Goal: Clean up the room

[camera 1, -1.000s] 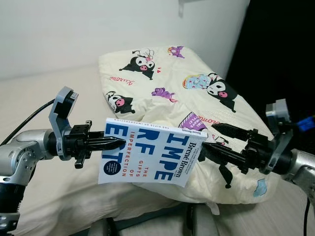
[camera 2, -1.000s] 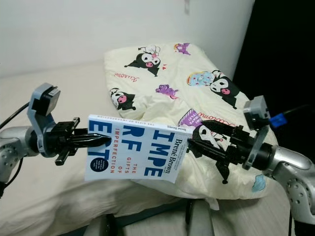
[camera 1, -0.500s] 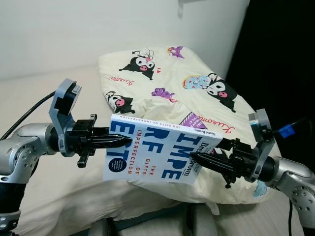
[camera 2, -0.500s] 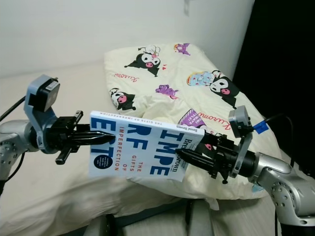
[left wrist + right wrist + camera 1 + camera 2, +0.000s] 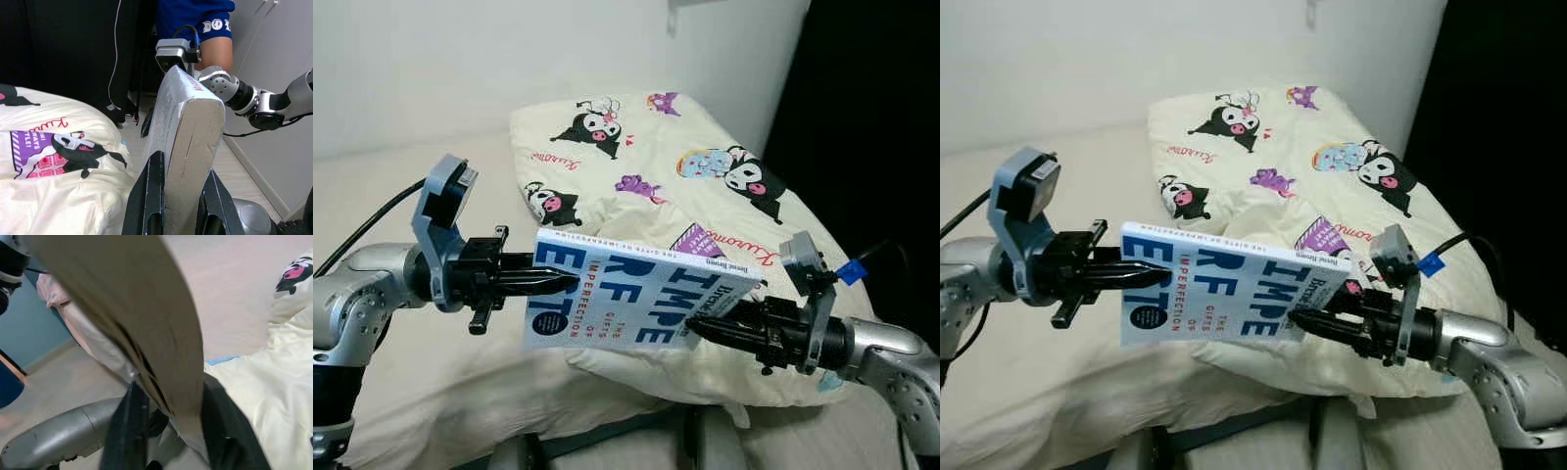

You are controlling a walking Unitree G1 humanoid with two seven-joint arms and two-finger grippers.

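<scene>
Reading the cover sideways, you can make out "IMPERFECT" in large blue letters, "THE GIFTS OF IMPERFECTION" in red, and "Brené Brown" near the right edge of the book (image 5: 622, 299). You hold it in the air, cover up, above the near edge of the cream blanket (image 5: 646, 147) printed with black cartoon characters, on the beige bed (image 5: 372, 196). Both arms reach inward and level. Your left gripper (image 5: 548, 284) pinches the book's left edge; your right gripper (image 5: 700, 328) clamps the right edge, fingers (image 5: 129, 426) on either side of the pages. A person's blue shorts appear behind.
</scene>
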